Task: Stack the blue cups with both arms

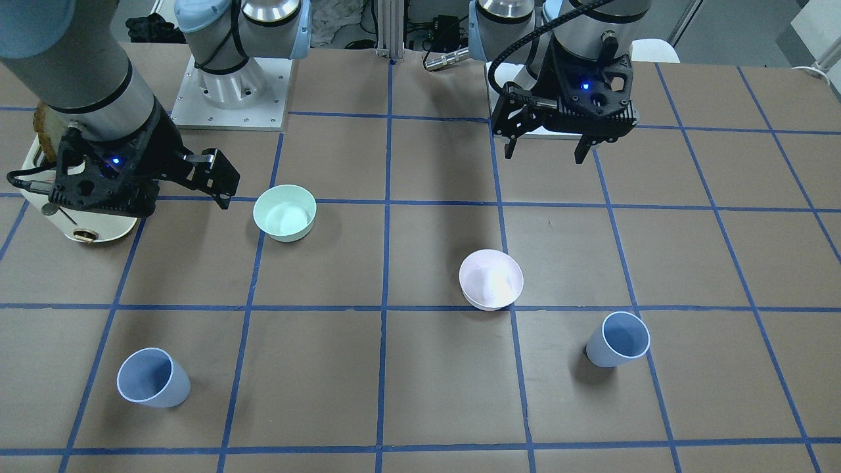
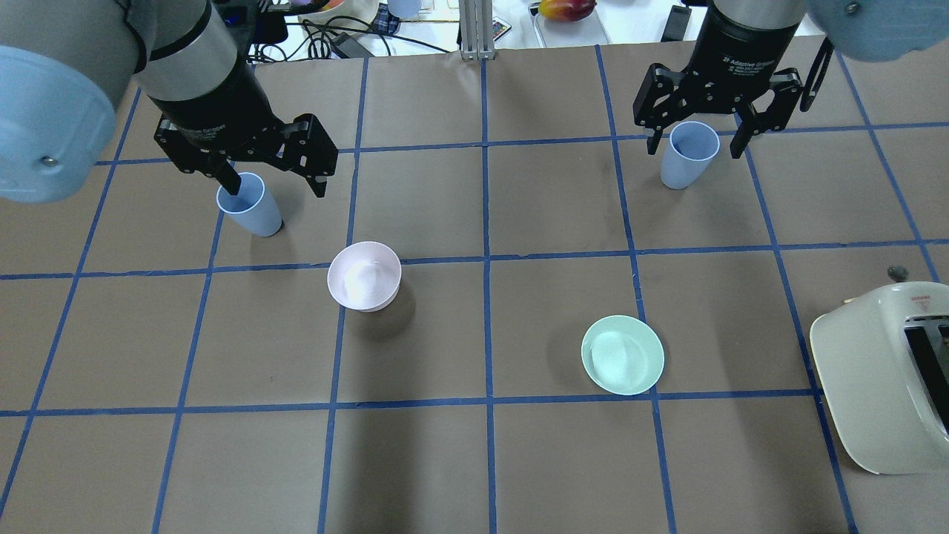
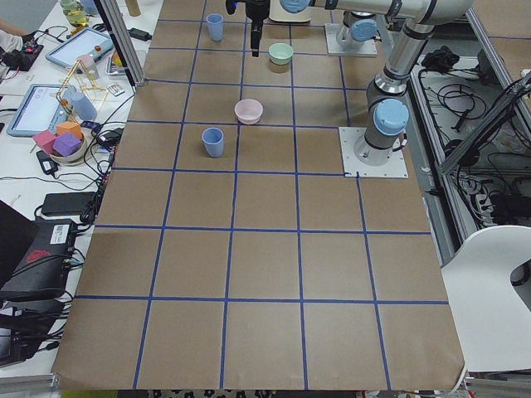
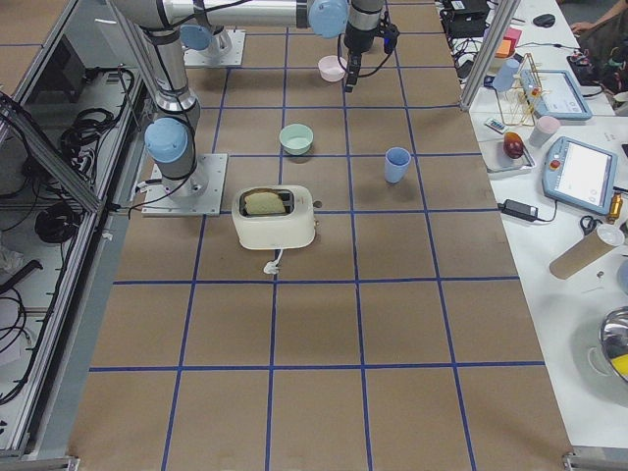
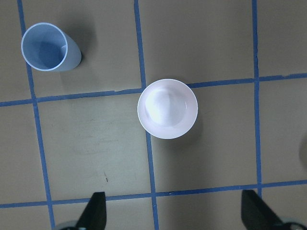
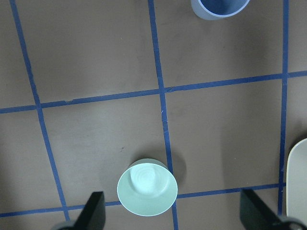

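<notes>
Exterior front-facing view, nearest row: the two blue cups stand on the worktop (image 1: 447, 381), well apart, the right blue cup (image 1: 153, 378) on the robot's right and the left blue cup (image 1: 617, 338) on its left. Each is upright, long axis vertical, wide mouth up. Behind them sit the pink bowl (image 1: 491, 279) and mint bowl (image 1: 285, 212). Farthest back, the left end effector (image 1: 545, 154) and right end effector (image 2: 695, 142) hang above, jaws wide and empty. Judged from this, stacking has not begun: grasping, carrying and nesting all remain.

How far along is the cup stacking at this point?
Done: nothing; the left-side blue cup and right-side blue cup stand upright, far apart. In hand: nothing; the left gripper and right gripper hang open and empty. Left: grasping, carrying, nesting.
</notes>
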Tool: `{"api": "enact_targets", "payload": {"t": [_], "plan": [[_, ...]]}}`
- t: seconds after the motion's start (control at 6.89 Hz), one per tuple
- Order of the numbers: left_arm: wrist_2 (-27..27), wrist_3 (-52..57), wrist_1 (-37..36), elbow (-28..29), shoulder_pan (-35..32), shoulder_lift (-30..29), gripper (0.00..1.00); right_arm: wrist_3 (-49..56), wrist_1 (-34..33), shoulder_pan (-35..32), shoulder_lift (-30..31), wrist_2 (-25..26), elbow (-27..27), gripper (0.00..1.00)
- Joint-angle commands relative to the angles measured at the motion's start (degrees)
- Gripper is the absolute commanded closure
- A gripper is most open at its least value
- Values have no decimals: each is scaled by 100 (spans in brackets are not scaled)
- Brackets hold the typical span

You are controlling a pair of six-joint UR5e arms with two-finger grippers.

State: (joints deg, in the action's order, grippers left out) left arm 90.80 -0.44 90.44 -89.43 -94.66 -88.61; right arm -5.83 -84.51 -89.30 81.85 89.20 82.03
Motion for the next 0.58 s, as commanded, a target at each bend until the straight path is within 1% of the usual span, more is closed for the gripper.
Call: {"api": "enact_targets", "payload": {"t": [0.0,0.15,0.29,0.44], "plan": [[34,17,-35,-4,0,-24,0,-6,4,-17,15,279,-3,0],[43,-26,-131,135,9,-242,0,-23,4,-8,15,247,14,0],[43,-313,-402,171,26,-575,0,-49,4,-17,15,229,15,0],[78,-360,-1083,163,235,-1126,0,-58,-13,-8,6,221,23,0]]}}
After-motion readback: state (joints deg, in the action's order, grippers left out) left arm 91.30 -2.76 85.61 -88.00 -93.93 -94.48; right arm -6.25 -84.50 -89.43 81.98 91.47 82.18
